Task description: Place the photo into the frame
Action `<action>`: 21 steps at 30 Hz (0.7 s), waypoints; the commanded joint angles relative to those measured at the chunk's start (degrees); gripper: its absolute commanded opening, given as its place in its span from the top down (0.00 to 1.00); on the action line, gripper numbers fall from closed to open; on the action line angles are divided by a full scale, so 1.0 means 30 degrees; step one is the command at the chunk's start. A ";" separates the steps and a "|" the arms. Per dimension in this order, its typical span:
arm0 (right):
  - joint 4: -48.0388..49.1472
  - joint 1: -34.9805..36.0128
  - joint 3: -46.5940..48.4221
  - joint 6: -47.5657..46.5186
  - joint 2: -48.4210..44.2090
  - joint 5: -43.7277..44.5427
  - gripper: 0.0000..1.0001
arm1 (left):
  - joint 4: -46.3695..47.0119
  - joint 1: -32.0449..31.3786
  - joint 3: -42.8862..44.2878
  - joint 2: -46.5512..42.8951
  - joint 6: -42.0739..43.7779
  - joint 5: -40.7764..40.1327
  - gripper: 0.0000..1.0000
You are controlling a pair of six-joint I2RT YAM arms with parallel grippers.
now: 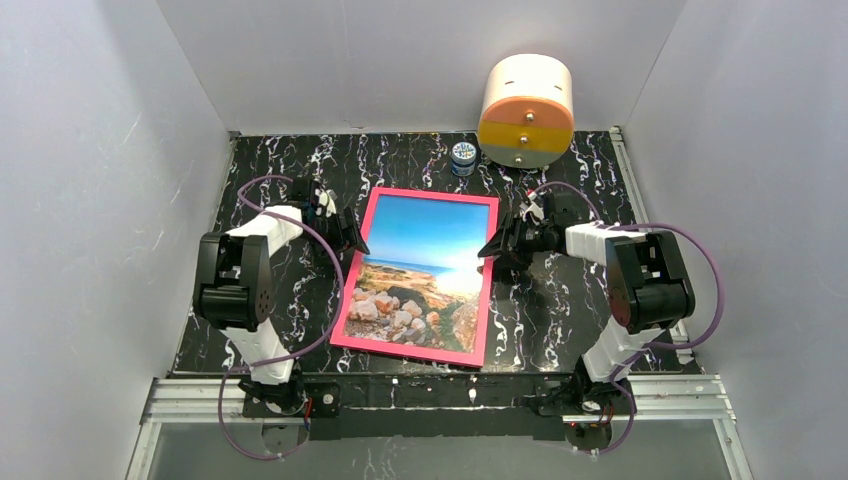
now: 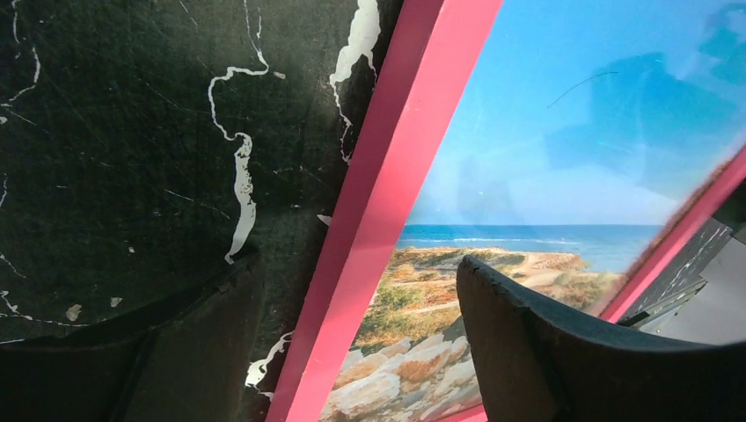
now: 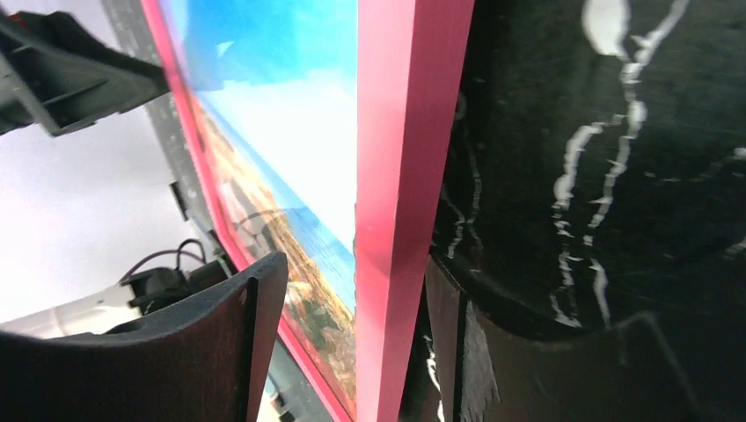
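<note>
Photo [image 1: 425, 250] lies face up inside the pink frame [image 2: 378, 202] on a black marbled tabletop [image 1: 560, 310]; left fingers [image 2: 545, 352] and right fingers [image 3: 176, 352], spread, straddle opposite rims.

Overhead rear view; wrist views close on opposite frame [image 2: 380, 202] rims.

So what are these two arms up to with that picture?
Two robot arms are working on a pink frame that lies flat on the dark table. The beach photo already sits inside it, face up. The left gripper and the right gripper are at the frame's opposite long sides, each open, its fingers straddling the rim.
</note>
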 commanded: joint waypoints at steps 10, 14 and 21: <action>-0.3525 -0.0066 0.1939 -0.0317 -0.0257 0.5395 0.30 | -0.0551 0.0089 -0.0666 -0.0280 0.0535 -0.0450 0.24; -0.3641 -0.0036 0.2064 -0.0044 0.0255 0.4742 0.31 | -0.0624 0.0089 -0.0687 -0.0327 0.0705 0.0327 0.41; -0.2583 0.1106 0.2671 0.1098 0.1762 0.3375 0.46 | -0.1202 0.0089 -0.0316 -0.0394 0.1089 0.0690 0.69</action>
